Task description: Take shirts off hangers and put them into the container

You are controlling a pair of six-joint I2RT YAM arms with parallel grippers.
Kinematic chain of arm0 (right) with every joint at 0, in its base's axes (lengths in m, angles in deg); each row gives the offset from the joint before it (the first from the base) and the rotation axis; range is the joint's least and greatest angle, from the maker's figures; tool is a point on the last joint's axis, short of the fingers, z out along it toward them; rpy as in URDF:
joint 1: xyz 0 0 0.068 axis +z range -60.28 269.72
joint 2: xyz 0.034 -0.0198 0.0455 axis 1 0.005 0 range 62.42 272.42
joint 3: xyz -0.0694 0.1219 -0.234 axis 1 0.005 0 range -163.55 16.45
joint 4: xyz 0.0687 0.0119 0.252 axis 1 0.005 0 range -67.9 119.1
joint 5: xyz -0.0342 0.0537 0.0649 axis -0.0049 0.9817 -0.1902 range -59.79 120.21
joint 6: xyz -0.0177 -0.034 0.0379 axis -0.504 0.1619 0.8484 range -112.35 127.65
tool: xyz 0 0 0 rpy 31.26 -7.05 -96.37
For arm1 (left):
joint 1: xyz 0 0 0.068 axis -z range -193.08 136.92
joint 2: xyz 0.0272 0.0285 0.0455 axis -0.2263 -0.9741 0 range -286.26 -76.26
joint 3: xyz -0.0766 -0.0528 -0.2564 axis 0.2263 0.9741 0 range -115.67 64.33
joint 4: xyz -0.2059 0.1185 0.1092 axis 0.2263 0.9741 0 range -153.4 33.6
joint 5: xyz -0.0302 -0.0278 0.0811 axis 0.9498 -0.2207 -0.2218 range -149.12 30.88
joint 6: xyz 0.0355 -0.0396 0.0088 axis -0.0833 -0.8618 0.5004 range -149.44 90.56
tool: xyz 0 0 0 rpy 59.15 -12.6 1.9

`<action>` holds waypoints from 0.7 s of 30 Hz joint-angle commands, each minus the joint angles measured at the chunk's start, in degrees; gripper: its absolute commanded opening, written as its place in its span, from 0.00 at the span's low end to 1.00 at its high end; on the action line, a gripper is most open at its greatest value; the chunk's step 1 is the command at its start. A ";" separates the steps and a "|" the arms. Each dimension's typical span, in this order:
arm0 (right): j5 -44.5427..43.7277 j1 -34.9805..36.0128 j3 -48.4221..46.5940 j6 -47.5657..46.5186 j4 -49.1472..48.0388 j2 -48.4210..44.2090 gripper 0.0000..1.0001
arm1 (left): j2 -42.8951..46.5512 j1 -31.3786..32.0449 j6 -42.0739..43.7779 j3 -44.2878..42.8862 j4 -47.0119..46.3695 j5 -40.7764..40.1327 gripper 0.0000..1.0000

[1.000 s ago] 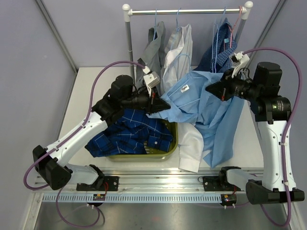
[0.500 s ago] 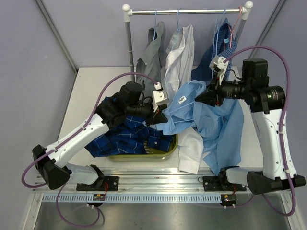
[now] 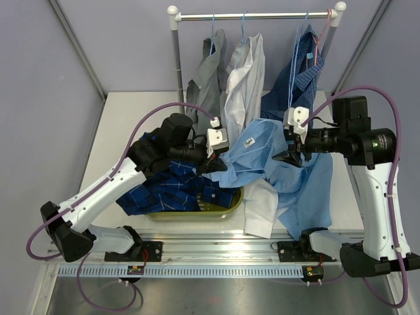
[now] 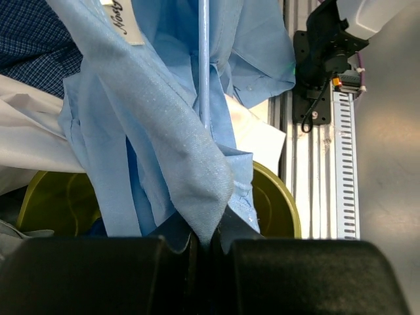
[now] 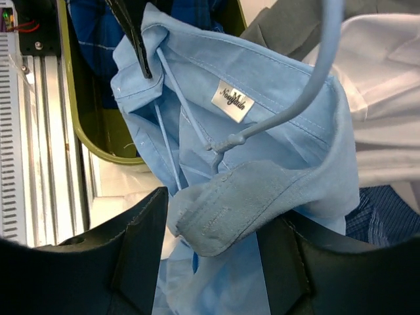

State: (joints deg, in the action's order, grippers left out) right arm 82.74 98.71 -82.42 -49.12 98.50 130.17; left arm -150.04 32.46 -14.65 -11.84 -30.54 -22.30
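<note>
The light blue shirt [image 3: 279, 167] hangs between my two arms, over the right end of the olive-green container [image 3: 226, 209]. My left gripper [image 3: 213, 161] is shut on a fold of this shirt [image 4: 197, 170], just above the container rim [image 4: 282, 203]. My right gripper [image 3: 283, 149] stands open, and the shirt's collar flap [image 5: 230, 203] lies loose between its fingers. A light-blue hanger [image 5: 315, 85] is still inside the shirt's neck. Its straight bar [image 4: 204, 65] shows in the left wrist view. A dark blue windowpane-check shirt [image 3: 170, 187] fills the container.
On the silver rail [image 3: 256, 15] hang a grey shirt [image 3: 209, 72], a white shirt [image 3: 244, 79] and a navy small-check shirt [image 3: 298, 72], with a pinkish hanger [image 3: 321, 33] at the right end. White cloth [image 3: 261, 203] lies right of the container. The arms' base rail [image 3: 216, 249] runs along the near edge.
My right gripper has opened and let go of the light blue shirt's collar, after moving left and down. The shirt has sunk closer to the container. My left gripper stays shut on it.
</note>
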 commanded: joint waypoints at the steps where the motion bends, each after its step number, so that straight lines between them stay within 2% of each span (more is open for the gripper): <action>1: 4.76 0.41 2.10 -12.21 7.35 0.98 0.61 | 2.94 0.43 0.60 -3.03 -1.57 4.75 0.00; 8: 10.04 2.16 4.56 -13.98 7.10 3.01 0.49 | 2.85 0.34 -2.65 -2.42 -6.31 9.23 0.00; 11: 10.48 2.96 5.44 -13.02 6.48 2.74 0.29 | 2.06 0.34 -4.06 -1.98 -8.51 9.76 0.00; 12: 10.40 2.96 5.70 -12.92 6.04 2.48 0.14 | 1.80 0.34 -4.85 -1.89 -9.13 9.50 0.00; 14: 9.26 2.87 7.11 -10.05 4.29 0.73 0.00 | 1.62 0.17 -6.08 -1.63 -11.41 8.45 0.00; 16: 7.68 2.87 9.03 -6.09 -0.79 -2.42 0.00 | 2.32 -0.80 -9.15 -1.27 -14.65 4.77 0.01; 17: 4.71 2.96 9.65 0.46 -3.08 -3.66 0.00 | 2.76 -1.15 -10.38 -1.01 -15.54 2.32 0.21; 19: -0.12 2.96 11.06 7.87 -10.46 -6.90 0.00 | 3.99 -3.33 -13.46 0.30 -18.43 -4.54 0.40; 20: -6.33 2.96 11.24 14.43 -12.22 -7.71 0.00 | 5.73 -4.22 -14.51 0.92 -19.49 -7.26 0.66; 21: -9.35 2.96 11.24 17.28 -14.76 -9.02 0.00 | 6.45 -5.27 -18.26 1.97 -20.20 -12.25 0.72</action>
State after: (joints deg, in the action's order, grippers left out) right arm 83.18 101.16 -71.28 -46.98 93.17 125.27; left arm -148.38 30.23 -24.46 -11.00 -39.20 -23.37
